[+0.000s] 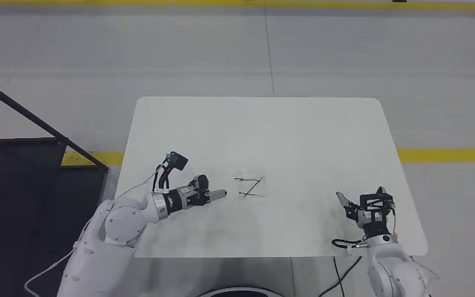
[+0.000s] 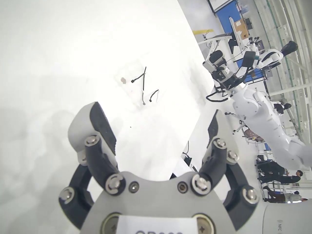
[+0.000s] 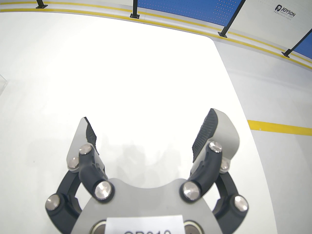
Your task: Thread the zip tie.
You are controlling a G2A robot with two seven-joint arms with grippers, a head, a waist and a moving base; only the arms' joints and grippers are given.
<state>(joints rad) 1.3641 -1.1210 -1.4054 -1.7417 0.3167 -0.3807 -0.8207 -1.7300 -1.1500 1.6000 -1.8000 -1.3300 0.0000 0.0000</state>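
Left fingers [image 2: 101, 122] hang spread wide and empty, low over the surface [image 1: 312, 134], pointed at the zip ties [image 2: 143, 83]. These lie close together just ahead, mid-surface toward the near edge. Right fingers [image 3: 207, 127] are likewise released, holding nothing, well apart near the other front corner. The pickup looks not yet begun. One tie should be singled out and pinched near its head, leaving the tail free for the other arm to feed.

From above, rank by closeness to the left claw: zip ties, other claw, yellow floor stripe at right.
1. zip ties, just ahead of the left gripper.
2. right gripper, far along the table.
3. yellow floor stripe, beyond the right edge.
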